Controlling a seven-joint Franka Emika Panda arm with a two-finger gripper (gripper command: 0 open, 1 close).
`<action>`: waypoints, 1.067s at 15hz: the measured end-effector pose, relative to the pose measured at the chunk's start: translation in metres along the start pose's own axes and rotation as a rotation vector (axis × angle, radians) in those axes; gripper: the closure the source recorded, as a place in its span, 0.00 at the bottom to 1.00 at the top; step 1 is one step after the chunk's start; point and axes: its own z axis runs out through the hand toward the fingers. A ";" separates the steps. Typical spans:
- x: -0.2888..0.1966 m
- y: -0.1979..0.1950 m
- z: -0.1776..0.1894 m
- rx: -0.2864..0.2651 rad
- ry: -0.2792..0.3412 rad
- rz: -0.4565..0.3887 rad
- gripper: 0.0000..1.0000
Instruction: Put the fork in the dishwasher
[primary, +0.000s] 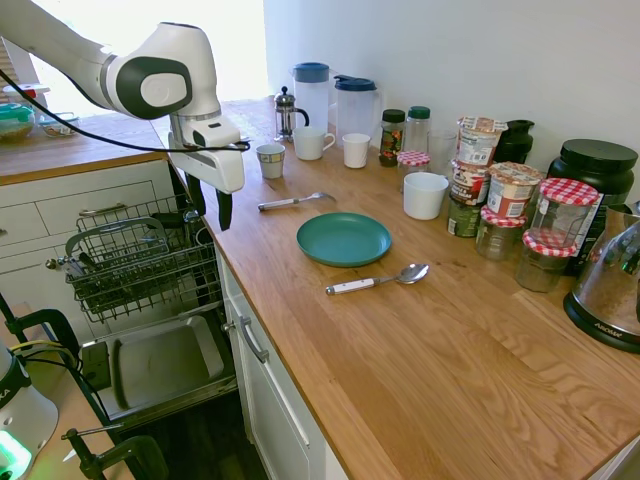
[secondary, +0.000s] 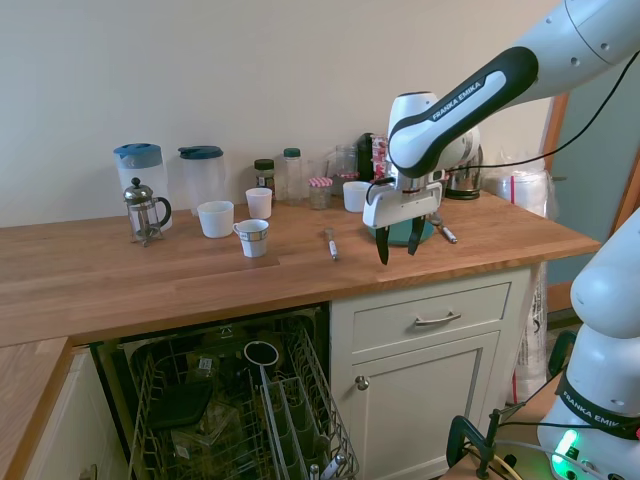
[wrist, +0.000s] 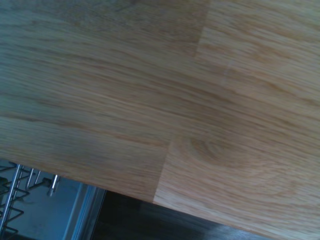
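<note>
The fork (primary: 291, 201) (secondary: 331, 244) lies flat on the wooden counter (primary: 400, 340), between the small patterned cup (primary: 270, 159) and the green plate (primary: 343, 238). My gripper (primary: 211, 212) (secondary: 398, 245) hangs open and empty above the counter's front edge, a hand's width from the fork's handle end. The dishwasher (primary: 140, 300) stands open below, its dark wire rack (primary: 135, 255) (secondary: 235, 410) pulled out over the lowered door (primary: 165, 365). The wrist view shows only counter wood (wrist: 175, 100) and a corner of the rack (wrist: 20, 190).
A white-handled spoon (primary: 375, 280) lies just in front of the plate. Jugs, a French press (primary: 287, 112), mugs and several jars line the back wall. White drawers (primary: 270, 400) sit under the counter beside the dishwasher.
</note>
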 end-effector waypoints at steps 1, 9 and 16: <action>0.000 0.000 0.000 -0.001 -0.001 0.000 0.00; -0.017 -0.041 -0.012 0.158 0.093 0.125 0.00; -0.014 -0.091 0.013 0.274 0.304 0.336 0.00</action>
